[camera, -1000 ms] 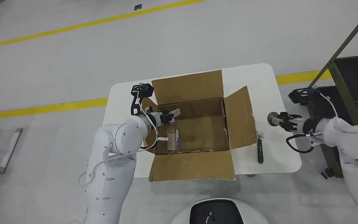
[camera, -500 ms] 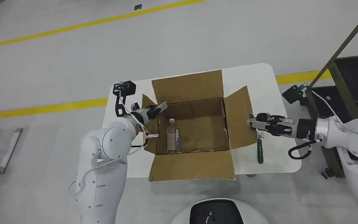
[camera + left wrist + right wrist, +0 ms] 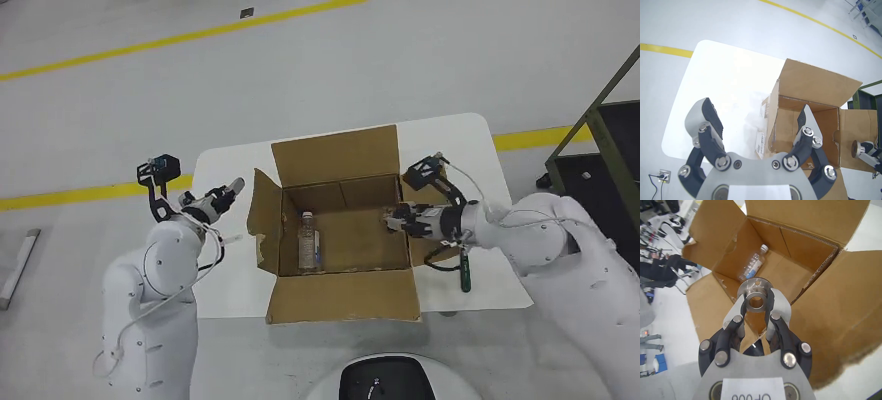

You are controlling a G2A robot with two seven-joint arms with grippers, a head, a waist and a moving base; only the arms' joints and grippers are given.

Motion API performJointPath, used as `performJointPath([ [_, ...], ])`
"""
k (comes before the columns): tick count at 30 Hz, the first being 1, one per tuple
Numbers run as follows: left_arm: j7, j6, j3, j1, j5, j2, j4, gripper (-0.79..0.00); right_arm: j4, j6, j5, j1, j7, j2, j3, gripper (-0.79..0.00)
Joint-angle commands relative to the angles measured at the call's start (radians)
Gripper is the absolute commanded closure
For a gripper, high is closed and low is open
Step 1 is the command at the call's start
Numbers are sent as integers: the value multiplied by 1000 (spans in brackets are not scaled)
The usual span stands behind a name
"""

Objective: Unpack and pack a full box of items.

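R jaws clamped on flange (image 3: 753, 284) over box (image 3: 335, 155) (bottle (image 3: 308, 243) inside), L jaws apart, green tool (image 3: 465, 268) by flap (image 3: 838, 291)

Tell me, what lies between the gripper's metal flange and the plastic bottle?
Just the bare floor of the cardboard box, as the right wrist view shows.

From above, my right arm (image 3: 520, 230) covers the far end of the green-handled tool (image 3: 465, 278) at the box's (image 3: 335, 155) four o'clock, so I cannot make out its head.
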Motion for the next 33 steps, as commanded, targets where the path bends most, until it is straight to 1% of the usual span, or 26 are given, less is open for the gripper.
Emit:
performJointPath([
  [1, 4, 10, -7, 6, 6, 1, -1, -785, 46, 36, -58, 48, -28, -12, -78, 0],
  [5, 4, 10, -7, 6, 6, 1, -1, -785, 132, 102, -137, 126, -63, -39, -195, 0],
  [18, 4, 10, -7, 6, 6, 1, -1, -785, 132, 102, -137, 126, -63, -39, -195, 0],
  [20, 4, 10, -7, 6, 6, 1, -1, -785, 136, 80, -144, 116, -78, -39, -205, 0],
  [23, 11, 10, -8, 9, 6, 1, 1, -785, 156, 73, -165, 127, -97, -47, -238, 0],
  [25, 48, 12, -19, 23, 10, 2, 15, -785, 174, 87, -180, 147, -120, -59, -273, 0],
  [28, 60, 44, -36, 23, 23, 3, 35, -785, 224, 126, -210, 194, -143, -85, -350, 0],
  [30, 59, 56, -45, 19, 43, 5, 47, -785, 276, 179, -263, 244, -146, -110, -419, 0],
  [33, 58, 67, -48, 15, 55, 6, 53, -785, 372, 218, -238, 314, -178, -160, -505, 0],
])
